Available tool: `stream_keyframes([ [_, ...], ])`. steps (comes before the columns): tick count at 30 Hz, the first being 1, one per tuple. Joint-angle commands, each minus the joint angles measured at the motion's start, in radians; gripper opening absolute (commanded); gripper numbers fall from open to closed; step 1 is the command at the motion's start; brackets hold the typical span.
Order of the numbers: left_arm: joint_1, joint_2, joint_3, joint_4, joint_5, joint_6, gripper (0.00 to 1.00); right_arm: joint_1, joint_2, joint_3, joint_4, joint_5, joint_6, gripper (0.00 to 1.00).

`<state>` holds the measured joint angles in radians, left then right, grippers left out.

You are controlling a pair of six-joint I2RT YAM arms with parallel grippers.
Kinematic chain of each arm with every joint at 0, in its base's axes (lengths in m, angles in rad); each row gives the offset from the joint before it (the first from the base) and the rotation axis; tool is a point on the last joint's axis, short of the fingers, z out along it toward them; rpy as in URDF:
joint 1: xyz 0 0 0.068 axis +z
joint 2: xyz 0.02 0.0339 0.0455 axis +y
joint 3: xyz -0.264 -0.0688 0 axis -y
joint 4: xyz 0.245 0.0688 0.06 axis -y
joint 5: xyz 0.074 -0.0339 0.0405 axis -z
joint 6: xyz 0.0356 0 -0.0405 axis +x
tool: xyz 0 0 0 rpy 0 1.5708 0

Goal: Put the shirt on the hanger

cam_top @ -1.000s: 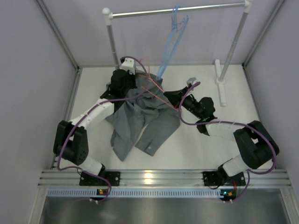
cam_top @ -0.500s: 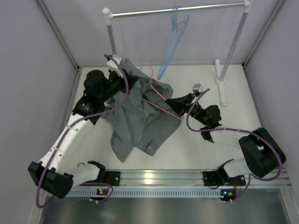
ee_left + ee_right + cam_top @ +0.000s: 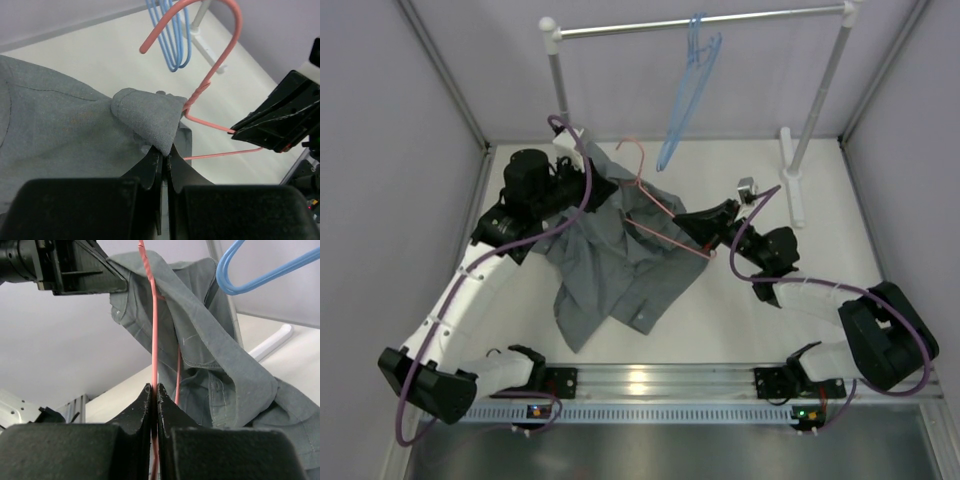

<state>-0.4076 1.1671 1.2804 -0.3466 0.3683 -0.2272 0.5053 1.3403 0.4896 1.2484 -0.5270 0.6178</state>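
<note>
Left wrist view: the left end effector has its two black fingers pressed together on a folded edge of the grey button-up cloth shirt, with no gap showing between them. That pinched fold lies right against the twisted neck of the thin pink wire hanger, whose hook curves up above the cloth. At the right of this view only the upper of the hanger's two wires runs into the tip of the other arm's black fingers.

From the right wrist, the right end effector is closed tight on one pink wire, which rises straight up from between its fingertips. The shirt drapes over the upper part of the hanger and falls to the right of the gripped wire. A second pink wire runs just beside it, against the cloth.

Seen from above, the shirt is lifted at its far left end. The rest trails down onto the white table, left of centre. Light blue wire hangers hang from the metal rail at the far side, apart from the pink one.
</note>
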Motion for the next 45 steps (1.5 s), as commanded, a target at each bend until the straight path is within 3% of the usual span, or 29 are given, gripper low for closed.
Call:
stream_keyframes([
  [1,-0.002,-0.043,0.031,-0.061,-0.081,0.045,0.04,-0.01,-0.029,0.026,0.443,-0.03,0.068,0.0],
  [4,-0.003,-0.066,0.025,-0.074,-0.088,0.052,0.28,-0.004,-0.021,0.018,0.459,-0.016,0.082,0.0],
  [7,-0.002,-0.067,0.033,-0.074,-0.052,0.034,0.35,0.009,-0.021,0.004,0.459,0.019,0.045,0.0],
  [11,-0.004,-0.047,0.052,-0.098,-0.045,0.019,0.64,0.027,-0.012,0.018,0.459,0.048,0.031,0.0],
  [13,-0.004,-0.049,0.069,-0.12,-0.122,0.017,0.72,0.032,-0.012,0.02,0.459,0.061,0.019,0.0],
  [14,-0.004,-0.063,0.077,-0.13,-0.167,0.025,0.81,0.033,-0.012,0.02,0.459,0.068,0.014,0.0],
  [15,-0.002,-0.072,0.085,-0.149,-0.269,0.035,0.83,0.032,-0.012,0.017,0.459,0.073,0.01,0.0],
  [19,0.003,-0.112,0.062,-0.158,-0.516,0.173,0.88,0.032,-0.007,0.015,0.459,0.068,0.003,0.0],
  [20,0.007,-0.112,0.053,-0.155,-0.519,0.252,0.88,0.033,-0.004,0.021,0.459,0.062,0.01,0.0],
  [21,0.016,-0.112,0.037,-0.149,-0.487,0.297,0.78,0.032,0.006,0.026,0.459,0.058,0.014,0.0],
  [23,0.05,-0.106,-0.004,-0.12,-0.294,0.406,0.6,0.032,0.02,0.041,0.459,0.036,0.025,0.0],
  [24,0.055,-0.104,-0.021,-0.108,-0.26,0.443,0.57,0.032,0.034,0.046,0.459,0.027,0.026,0.0],
  [27,0.058,-0.125,-0.13,0.001,-0.194,0.681,0.61,0.032,0.04,0.064,0.459,-0.014,0.039,0.0],
  [29,0.058,-0.153,-0.202,0.055,-0.113,0.799,0.77,0.032,0.037,0.067,0.459,-0.028,0.043,0.0],
  [32,0.059,-0.164,-0.19,0.04,-0.051,0.838,0.8,0.032,0.031,0.064,0.457,-0.048,0.048,0.0],
  [45,0.065,0.017,-0.148,0.061,-0.115,0.997,0.76,0.03,0.022,0.083,0.459,-0.114,0.085,0.0],
])
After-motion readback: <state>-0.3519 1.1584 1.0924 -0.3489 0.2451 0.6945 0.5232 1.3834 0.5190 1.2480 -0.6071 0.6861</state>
